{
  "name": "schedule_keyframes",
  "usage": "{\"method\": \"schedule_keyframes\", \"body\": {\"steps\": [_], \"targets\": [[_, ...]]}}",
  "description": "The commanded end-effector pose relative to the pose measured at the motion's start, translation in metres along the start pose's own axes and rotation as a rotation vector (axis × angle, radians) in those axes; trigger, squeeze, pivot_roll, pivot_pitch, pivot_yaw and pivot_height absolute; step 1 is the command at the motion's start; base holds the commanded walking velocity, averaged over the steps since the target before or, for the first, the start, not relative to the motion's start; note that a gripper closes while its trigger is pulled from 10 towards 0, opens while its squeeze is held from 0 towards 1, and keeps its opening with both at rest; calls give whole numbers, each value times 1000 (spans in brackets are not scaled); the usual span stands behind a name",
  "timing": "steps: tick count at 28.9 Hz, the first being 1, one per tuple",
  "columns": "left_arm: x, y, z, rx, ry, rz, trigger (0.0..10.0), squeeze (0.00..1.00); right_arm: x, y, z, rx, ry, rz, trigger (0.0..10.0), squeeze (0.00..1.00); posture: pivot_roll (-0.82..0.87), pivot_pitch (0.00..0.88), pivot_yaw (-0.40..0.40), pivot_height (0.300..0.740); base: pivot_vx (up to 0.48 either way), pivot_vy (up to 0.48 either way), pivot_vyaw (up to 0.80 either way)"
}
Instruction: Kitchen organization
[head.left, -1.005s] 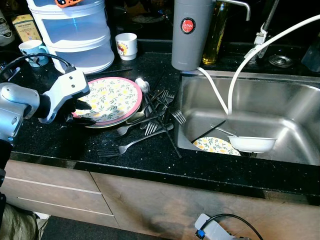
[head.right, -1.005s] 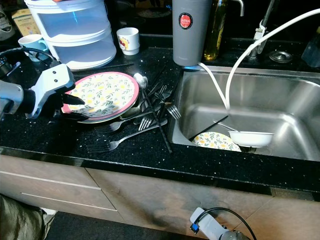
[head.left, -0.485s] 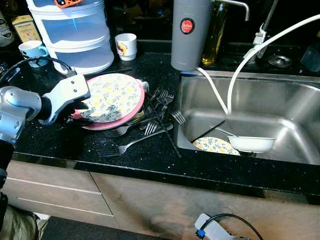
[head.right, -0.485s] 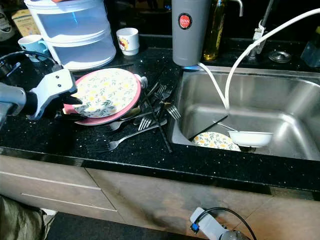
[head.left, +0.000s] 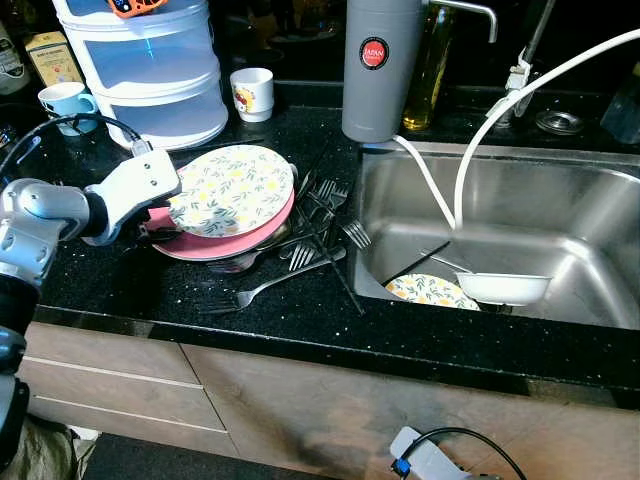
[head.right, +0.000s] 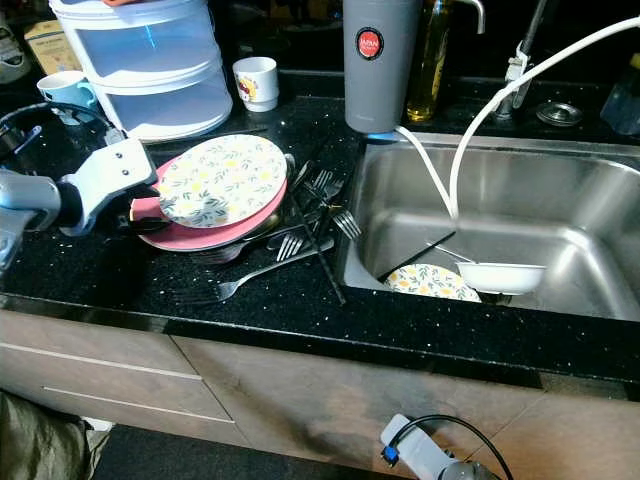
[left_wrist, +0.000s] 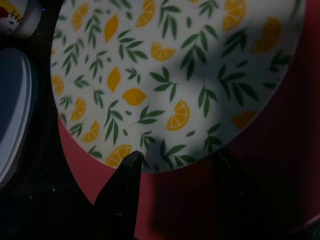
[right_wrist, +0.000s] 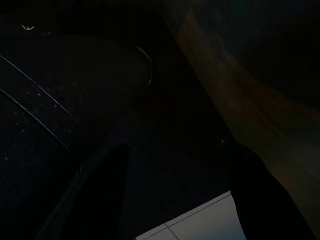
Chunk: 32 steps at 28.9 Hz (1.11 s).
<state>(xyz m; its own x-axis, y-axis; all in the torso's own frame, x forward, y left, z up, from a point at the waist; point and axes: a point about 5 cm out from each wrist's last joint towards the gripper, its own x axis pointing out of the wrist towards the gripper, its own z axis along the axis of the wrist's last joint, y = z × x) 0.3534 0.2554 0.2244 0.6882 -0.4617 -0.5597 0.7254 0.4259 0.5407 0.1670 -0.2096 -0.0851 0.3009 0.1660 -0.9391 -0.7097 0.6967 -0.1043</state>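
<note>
Little of the tidying looks to have been done. A heap of forks (head.left: 300, 255) and other cutlery is spread over the black counter (head.left: 120, 290) at the middle of the frame, a patterned plate (head.left: 432, 291) and a white bowl (head.left: 503, 287) are left in the sink (head.left: 590, 200) at the right, and two cups (head.left: 252, 92) are standing at the upper left beside a stack of plastic containers (head.left: 150, 70).

In the left half of the frame, the lemon plate (head.left: 230, 189) is seen resting on a pink plate (head.left: 215, 243), tilted so that its far-right edge is raised. The left claw (head.left: 157, 222) is set at the left edge of the stack; in the wrist view its fingers (left_wrist: 122, 192) are seen parted, the edge of the lemon plate lying between them, with the pink plate just behind. Whether the plate is actually pinched cannot be told. The right claw is seen only in darkness, its opening not discernible.
</note>
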Motion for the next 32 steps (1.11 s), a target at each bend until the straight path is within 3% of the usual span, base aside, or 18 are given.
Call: {"method": "schedule_keyframes", "body": {"steps": [1, 6, 7, 8, 14, 18, 23, 26, 27, 32], "targets": [[11, -13, -10, -21, 36, -58, 10000, 0, 0, 1, -1, 11, -5, -4, 10000, 0, -4, 35, 24, 740, 0, 0, 0], [18, -18, -11, 7, 23, -56, 10000, 0, 0, 1, -1, 15, -8, -6, 10000, 0, -4, 35, 25, 740, 0, 0, 0], [20, -19, -13, 22, 28, -55, 4078, 0, 0, 1, -1, 16, -8, -6, 10000, 0, -4, 33, 24, 740, 0, 0, 0], [21, -20, -15, 33, 35, -49, 0, 0, 0, 1, -1, 17, -9, -7, 10000, 0, -5, 33, 25, 740, 0, 0, 0], [23, -21, -23, 90, 78, -20, 0, 0, 0, 1, -1, 23, -11, -9, 10000, 0, -5, 33, 25, 740, 0, 0, 0], [25, -22, -33, 198, 149, 55, 0, 0, 0, 1, -1, 30, -14, -9, 10000, 0, -5, 24, 23, 740, 0, 0, 0], [27, -21, -36, 240, 155, 121, 0, 0, 0, 1, -1, 34, -16, -8, 10000, 0, -5, 21, 22, 740, 0, 0, 0], [28, -16, -30, 281, 110, 223, 0, 0, 0, 2, -1, 37, -18, -6, 10000, 0, -4, 17, 20, 740, 0, 0, 0], [25, -6, -18, 275, 42, 318, 0, 0, 0, 2, -1, 37, -18, -5, 10000, 0, -4, 17, 20, 740, 0, 0, 0], [18, 8, 3, 254, -81, 413, 0, 0, 0, 1, -1, 37, -18, -3, 10000, 0, -2, 17, 20, 740, 0, 0, 0]]}}
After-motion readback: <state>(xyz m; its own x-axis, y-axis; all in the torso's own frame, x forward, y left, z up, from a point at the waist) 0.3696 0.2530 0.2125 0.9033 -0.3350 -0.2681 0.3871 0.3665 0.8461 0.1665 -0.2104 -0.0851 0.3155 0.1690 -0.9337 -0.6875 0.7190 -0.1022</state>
